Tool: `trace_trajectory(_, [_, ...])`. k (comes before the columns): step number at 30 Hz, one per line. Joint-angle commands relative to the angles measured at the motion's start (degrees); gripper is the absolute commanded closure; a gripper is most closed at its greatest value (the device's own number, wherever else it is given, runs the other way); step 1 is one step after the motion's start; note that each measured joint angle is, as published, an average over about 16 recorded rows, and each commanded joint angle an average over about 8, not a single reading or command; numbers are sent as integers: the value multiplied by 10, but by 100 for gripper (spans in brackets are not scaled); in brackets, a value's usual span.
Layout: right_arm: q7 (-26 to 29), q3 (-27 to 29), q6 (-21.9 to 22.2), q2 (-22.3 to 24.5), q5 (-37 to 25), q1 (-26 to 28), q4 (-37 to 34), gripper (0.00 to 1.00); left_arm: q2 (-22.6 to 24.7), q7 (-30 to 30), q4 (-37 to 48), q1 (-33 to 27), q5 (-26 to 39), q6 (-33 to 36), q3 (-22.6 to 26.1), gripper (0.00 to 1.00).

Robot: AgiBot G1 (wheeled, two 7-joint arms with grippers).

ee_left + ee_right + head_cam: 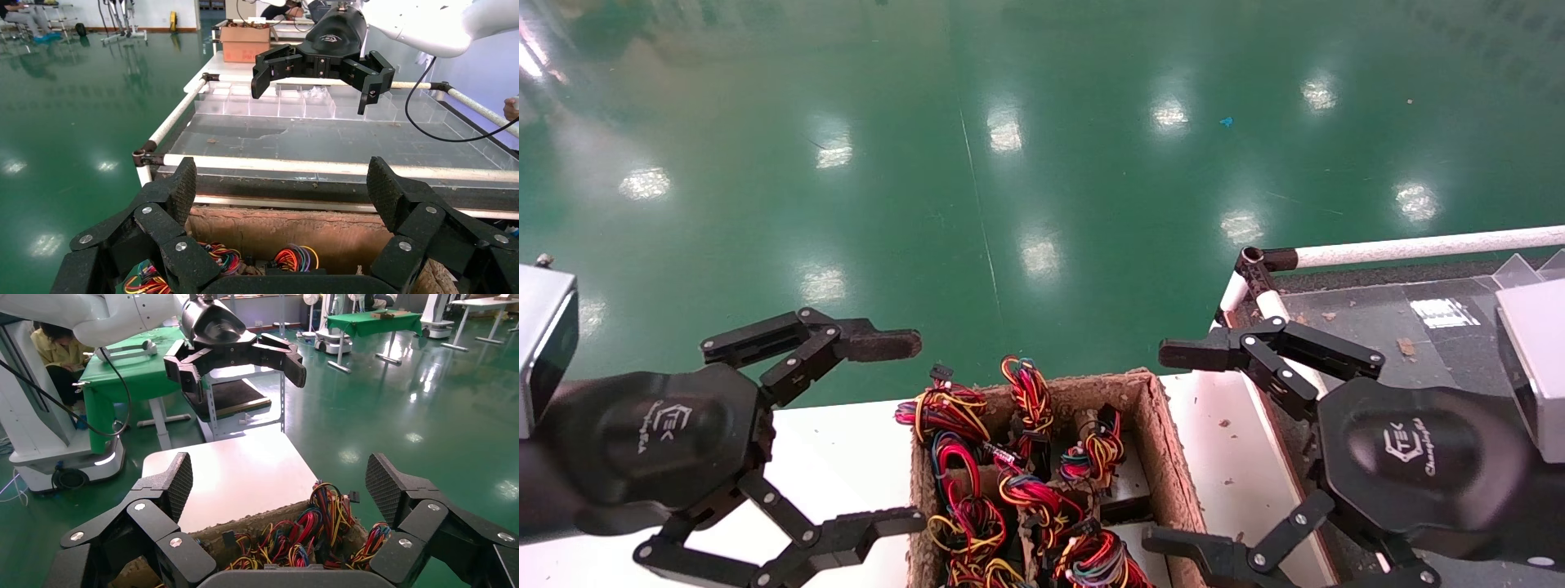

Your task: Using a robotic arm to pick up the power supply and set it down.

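Observation:
Several power supplies sit packed in an open cardboard box [1150,408] on the white table. They show mostly as looped red, yellow, black and blue wire bundles [1026,490], with only slivers of their bodies visible. My left gripper [899,433] hovers open at the box's left side. My right gripper [1169,449] hovers open at its right side. Neither touches anything. In the left wrist view the left gripper [283,184] frames the box's far wall [287,229] and wires [294,257]. In the right wrist view the right gripper [280,484] frames the wires [318,527].
The white table [829,457] ends just beyond the box, with green floor past the edge. A rack of white tubes [1418,245] with a clear sheet [343,135] and clear trays stands to the right. A person [55,355] sits behind my left arm.

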Motion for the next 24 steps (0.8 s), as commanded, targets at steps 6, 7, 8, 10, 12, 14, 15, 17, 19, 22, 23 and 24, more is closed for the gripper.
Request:
trace_trajectory(6, [0,0,0,0,0,0,0,0,0,0,0,0,0,0,0,0])
trace_trajectory(7, [0,0,0,0,0,0,0,0,0,0,0,0,0,0,0,9])
trace_trajectory(8, [0,0,0,0,0,0,0,0,0,0,0,0,0,0,0,21])
trace_trajectory(10, [0,0,0,0,0,0,0,0,0,0,0,0,0,0,0,46])
trace_trajectory(12, [0,0,0,0,0,0,0,0,0,0,0,0,0,0,0,71])
trace_trajectory(14, [0,0,0,0,0,0,0,0,0,0,0,0,0,0,0,96])
trace_trajectory(15, [0,0,0,0,0,0,0,0,0,0,0,0,0,0,0,100])
trace_trajectory(17, [0,0,0,0,0,0,0,0,0,0,0,0,0,0,0,100])
trace_trajectory(19, [0,0,0,0,0,0,0,0,0,0,0,0,0,0,0,100])
trace_trajectory(22, [0,0,0,0,0,0,0,0,0,0,0,0,0,0,0,100])
trace_trajectory(23, [0,0,0,0,0,0,0,0,0,0,0,0,0,0,0,100])
trace_trajectory(24, [0,0,0,0,0,0,0,0,0,0,0,0,0,0,0,100])
